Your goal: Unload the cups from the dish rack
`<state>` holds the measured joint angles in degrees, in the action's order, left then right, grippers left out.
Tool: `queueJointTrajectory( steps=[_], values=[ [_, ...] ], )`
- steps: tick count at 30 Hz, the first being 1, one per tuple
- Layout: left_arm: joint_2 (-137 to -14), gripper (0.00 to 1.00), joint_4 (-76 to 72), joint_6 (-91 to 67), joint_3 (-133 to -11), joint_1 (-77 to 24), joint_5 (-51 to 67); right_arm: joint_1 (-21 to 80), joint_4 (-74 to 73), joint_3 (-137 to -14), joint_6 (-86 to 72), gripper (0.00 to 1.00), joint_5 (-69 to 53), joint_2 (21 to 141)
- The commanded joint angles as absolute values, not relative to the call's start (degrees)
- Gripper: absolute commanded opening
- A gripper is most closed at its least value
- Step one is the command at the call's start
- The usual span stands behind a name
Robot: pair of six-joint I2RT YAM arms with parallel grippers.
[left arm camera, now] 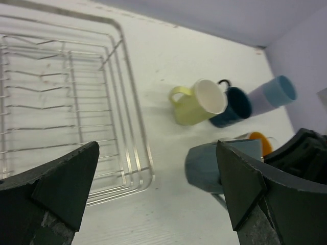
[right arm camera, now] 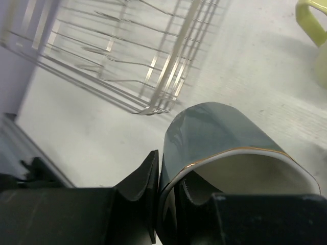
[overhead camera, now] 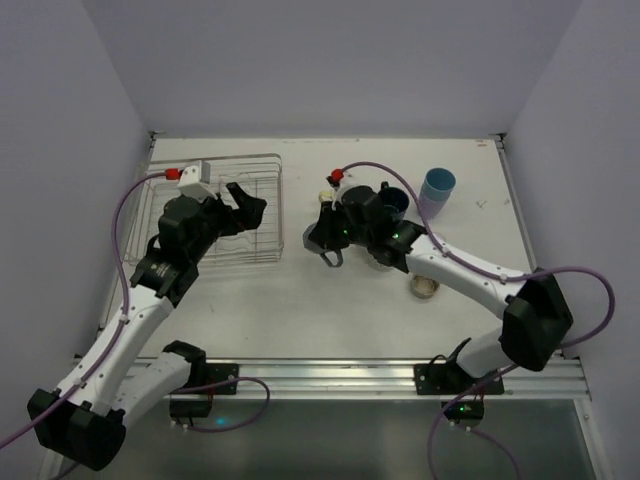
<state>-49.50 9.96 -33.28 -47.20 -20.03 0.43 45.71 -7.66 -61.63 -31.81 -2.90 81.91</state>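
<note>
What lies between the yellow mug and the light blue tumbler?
The navy mug lies between the yellow mug and the light blue tumbler; the left wrist view shows this.

A rectangular silver wire dish rack (overhead camera: 262,175) sits on the left of the white worktop (overhead camera: 300,310), with the black left claw (overhead camera: 247,203) above its right side. Just right of the rack, the right claw (overhead camera: 325,243) is at a dark teal cup (overhead camera: 313,238). A light blue tumbler (overhead camera: 437,186) is farther right, and a small tan cup (overhead camera: 425,288) lies beside the right arm (overhead camera: 470,272).
</note>
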Motion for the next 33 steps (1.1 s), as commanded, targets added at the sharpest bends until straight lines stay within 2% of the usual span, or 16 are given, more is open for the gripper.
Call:
queueJointTrajectory(
  steps=[1, 6, 12, 14, 15, 17, 18, 21, 27, 28, 32, 33],
  values=[
    [-52.7, 1.00, 15.0, -27.3, -50.0, -20.0, -12.8, 46.0, -17.8, -69.9, -20.4, 0.00, 1.2, 87.7],
    [-61.5, 1.00, 15.6, -27.2, -55.4, -17.2, -15.4, 47.0, -24.8, -79.5, -15.8, 0.00, 6.1, 95.9],
    [-72.1, 1.00, 13.0, -29.6, -61.0, -6.2, -9.1, 48.5, -25.9, -82.3, -14.3, 0.00, 6.2, 102.9],
    [-75.3, 1.00, 12.8, -29.1, -64.0, -4.3, -10.7, 48.9, -26.6, -83.5, -14.2, 0.01, 6.2, 105.1],
    [-78.6, 1.00, 13.3, -27.8, -65.4, -3.9, -11.6, 48.9, -26.8, -83.8, -14.1, 0.08, 6.2, 105.6],
    [-83.8, 1.00, 15.1, -26.3, -69.5, -2.6, -12.8, 49.0, -26.6, -83.8, -14.2, 0.15, 5.8, 106.1],
    [-85.4, 1.00, 16.2, -25.9, -70.7, -2.2, -13.9, 49.0, -26.4, -83.7, -14.2, 0.24, 5.5, 106.0],
    [-90.1, 1.00, 15.9, -25.1, -73.2, -0.7, -14.8, 49.0, -26.5, -83.5, -14.5, 0.41, 4.8, 105.3],
    [-94.8, 1.00, 14.8, -23.4, -74.4, 0.0, -19.1, 49.0, -26.4, -82.4, -14.9, 0.58, 5.6, 102.0],
    [-95.9, 1.00, 14.7, -23.4, -74.9, 1.3, -19.1, 49.0, -26.1, -81.6, -15.2, 0.67, 5.5, 101.1],
    [-97.6, 0.99, 13.7, -22.9, -75.4, 1.9, -19.8, 49.0, -24.5, -78.8, -15.8, 0.86, 4.4, 96.1],
    [-98.1, 0.98, 13.4, -22.8, -75.6, 1.9, -20.1, 49.0, -23.9, -78.2, -15.9, 0.89, 4.0, 95.1]
  ],
)
